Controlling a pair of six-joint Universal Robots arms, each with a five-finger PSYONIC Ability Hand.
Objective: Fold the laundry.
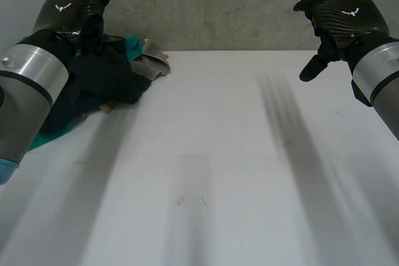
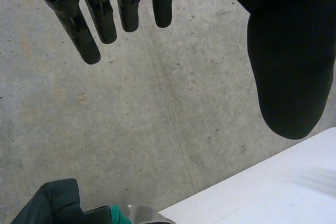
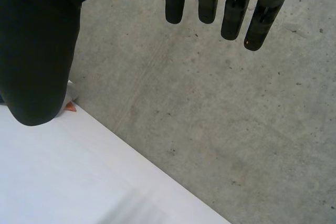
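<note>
Status: the heap of crumpled laundry (image 1: 106, 79), mostly dark navy cloth, sits at the far left corner of the flat white table (image 1: 218, 154), by the rough grey concrete wall (image 1: 218, 4). A teal piece (image 1: 133, 47) and a grey-beige piece (image 1: 153, 63) stick out on the heap's right side. All bunched, no flat layer.

The black left hand (image 1: 78, 7) is held up over the far side of the heap, palm toward the wall. In its wrist view the fingers (image 2: 100, 22) are straight and slightly spread, the thumb (image 2: 291, 66) is well apart from them, and it grasps nothing. The left forearm crosses in front of the heap in the head view (covers its near left part).

The black right hand (image 1: 340, 14) is up at the far right of the table, well apart from the heap. Its fingers (image 3: 231, 14) are straight, its thumb (image 3: 37, 61) out to the side: released, holding nothing. A small orange scrap (image 3: 70, 107) shows at the table's edge just beside that thumb; can't tell what it is.
</note>
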